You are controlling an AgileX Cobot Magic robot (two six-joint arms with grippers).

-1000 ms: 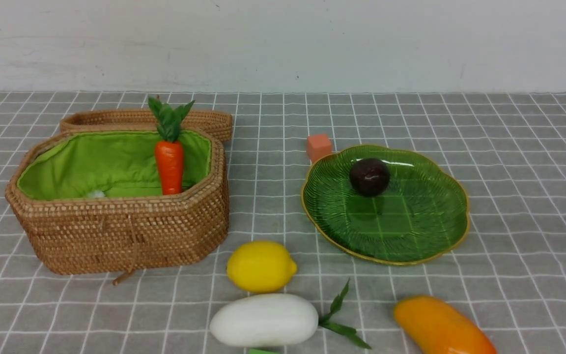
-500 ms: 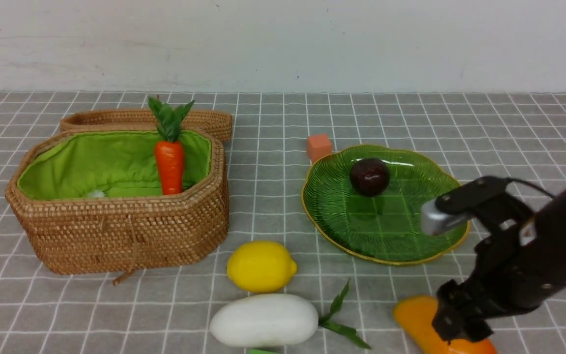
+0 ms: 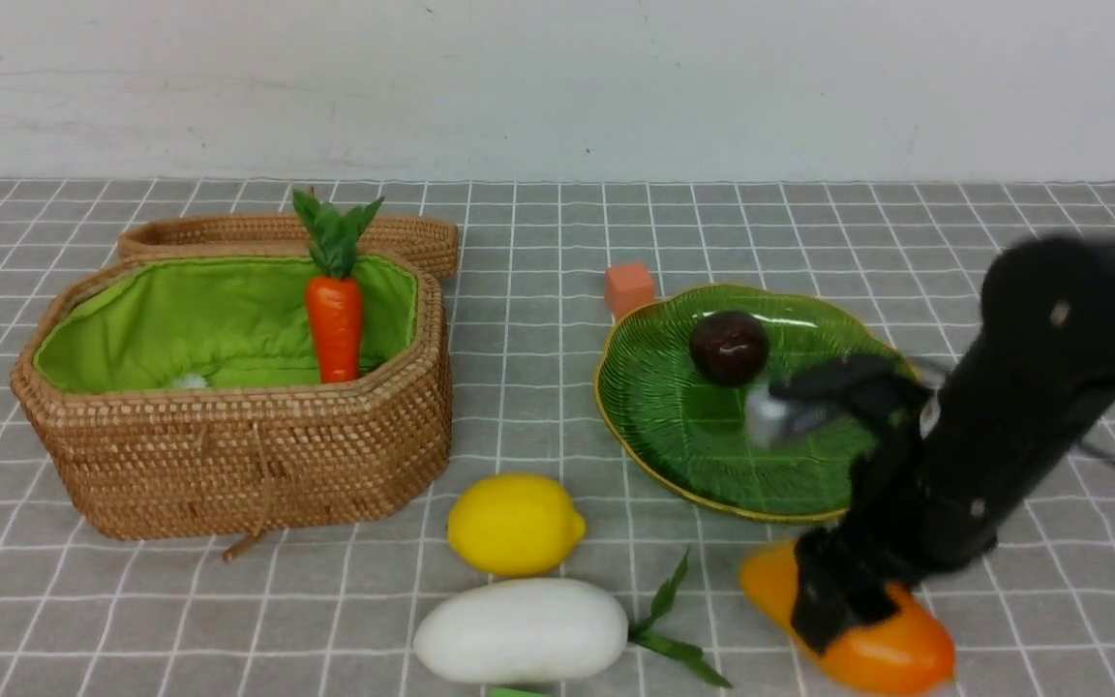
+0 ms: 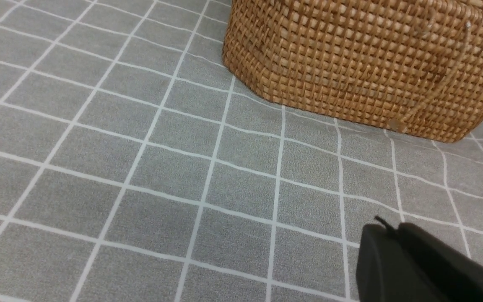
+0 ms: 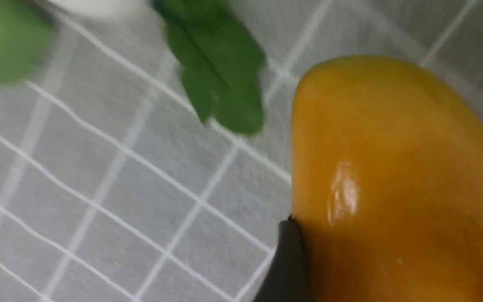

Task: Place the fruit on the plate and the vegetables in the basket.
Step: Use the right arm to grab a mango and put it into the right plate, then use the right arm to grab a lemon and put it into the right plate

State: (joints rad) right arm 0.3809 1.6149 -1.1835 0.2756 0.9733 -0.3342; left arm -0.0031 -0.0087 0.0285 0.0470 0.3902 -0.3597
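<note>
One fruit is already lying on the green plate (image 3: 654,426) — the small dark round fruit (image 3: 729,347) — and two are still to come. The lemon (image 3: 515,524) is sitting near the middle of the near edge, and the mango (image 3: 896,651) is held above the near edge, toward the right corner.

A second ago no arm was showing in the front view. Now the right arm is reaching down across the near rim of the plate, and the right gripper (image 3: 833,605) is sitting astride the mango. The mango is up off the table, a little more to the left than before, so the fingers are holding it already.

In the right wrist view one dark finger (image 5: 285,260) is resting against the mango's side. The other finger is not showing, but the two are already pinching the fruit.

The left gripper (image 4: 388,251) is hanging low over the cloth near the basket (image 3: 248,465), fingers pressed together, holding nothing.

The carrot (image 3: 334,324) is standing inside the basket, toward the left edge of the table. The white radish (image 3: 521,629) is lying at the near edge, just beside the lemon.

I am judging that the mango pick is just done — the short carry to the plate is beginning.
</note>
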